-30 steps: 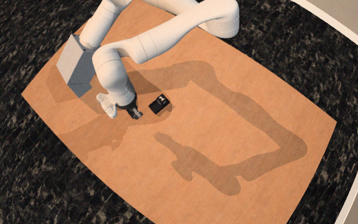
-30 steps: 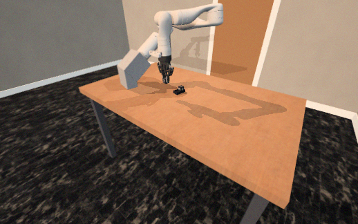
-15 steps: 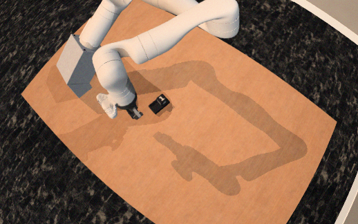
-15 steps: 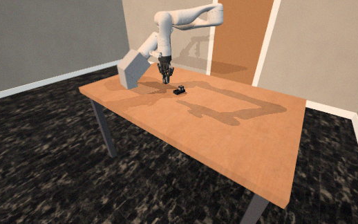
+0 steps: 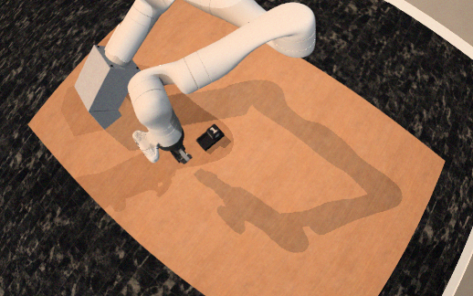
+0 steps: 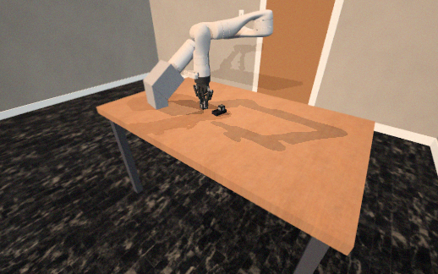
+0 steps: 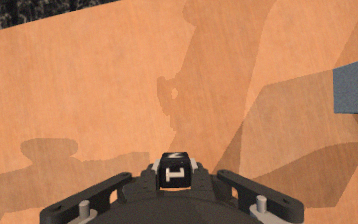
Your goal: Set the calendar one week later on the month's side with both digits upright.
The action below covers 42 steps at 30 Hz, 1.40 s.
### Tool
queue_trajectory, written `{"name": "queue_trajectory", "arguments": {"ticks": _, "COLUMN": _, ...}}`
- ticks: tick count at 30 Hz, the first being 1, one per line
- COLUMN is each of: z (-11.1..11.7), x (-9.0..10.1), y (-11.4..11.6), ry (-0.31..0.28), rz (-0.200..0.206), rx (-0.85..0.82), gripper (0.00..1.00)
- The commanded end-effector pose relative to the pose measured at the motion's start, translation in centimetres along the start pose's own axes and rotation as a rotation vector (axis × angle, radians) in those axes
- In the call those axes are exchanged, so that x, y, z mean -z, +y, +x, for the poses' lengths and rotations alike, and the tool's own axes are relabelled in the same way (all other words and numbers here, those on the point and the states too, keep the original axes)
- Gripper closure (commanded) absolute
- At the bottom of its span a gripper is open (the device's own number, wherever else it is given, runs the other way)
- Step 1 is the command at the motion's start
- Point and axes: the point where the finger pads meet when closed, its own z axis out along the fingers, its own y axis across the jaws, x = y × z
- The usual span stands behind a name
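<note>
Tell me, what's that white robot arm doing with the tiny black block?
The robot arm's gripper is shut on a small black number cube from a desk calendar, holding it up above the wooden table. On the side facing the wrist camera the cube shows a 1 lying sideways. The black calendar tray sits on the table just beside the gripper, with the other cube in it, a 1 facing up.

Between the black gripper (image 7: pixel 176 176) fingers sits a black cube (image 7: pixel 175 170) with white digits. Just beside the gripper lies a black tray (image 5: pixel 211 137) holding a cube with a white 1. Below spreads the orange wood-grain table (image 6: pixel 271 169); the arm (image 5: pixel 229 50) above is white, its base box (image 5: pixel 101 87) grey.
</note>
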Motion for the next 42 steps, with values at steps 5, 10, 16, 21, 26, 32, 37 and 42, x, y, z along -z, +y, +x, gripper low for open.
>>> {"name": "queue_trajectory", "arguments": {"ticks": 5, "z": -0.1, "x": -3.4, "y": 0.4, "ry": -0.003, "rz": -0.014, "rx": -0.002, "gripper": 0.74}}
{"name": "queue_trajectory", "arguments": {"ticks": 10, "z": -0.1, "x": -5.1, "y": 0.4, "ry": -0.003, "rz": -0.014, "rx": -0.002, "gripper": 0.74}}
{"name": "queue_trajectory", "arguments": {"ticks": 16, "z": -0.1, "x": -5.7, "y": 0.4, "ry": -0.003, "rz": -0.014, "rx": -0.002, "gripper": 0.74}}
{"name": "queue_trajectory", "arguments": {"ticks": 21, "z": -0.1, "x": -5.8, "y": 0.4, "ry": -0.003, "rz": -0.014, "rx": -0.002, "gripper": 0.74}}
{"name": "queue_trajectory", "arguments": {"ticks": 26, "z": -0.1, "x": -5.8, "y": 0.4, "ry": -0.003, "rz": -0.014, "rx": -0.002, "gripper": 0.74}}
{"name": "queue_trajectory", "arguments": {"ticks": 32, "z": -0.1, "x": -5.8, "y": 0.4, "ry": -0.003, "rz": -0.014, "rx": -0.002, "gripper": 0.74}}
{"name": "queue_trajectory", "arguments": {"ticks": 37, "z": -0.1, "x": -5.8, "y": 0.4, "ry": -0.003, "rz": -0.014, "rx": -0.002, "gripper": 0.74}}
{"name": "queue_trajectory", "arguments": {"ticks": 42, "z": -0.1, "x": -5.8, "y": 0.4, "ry": -0.003, "rz": -0.014, "rx": -0.002, "gripper": 0.74}}
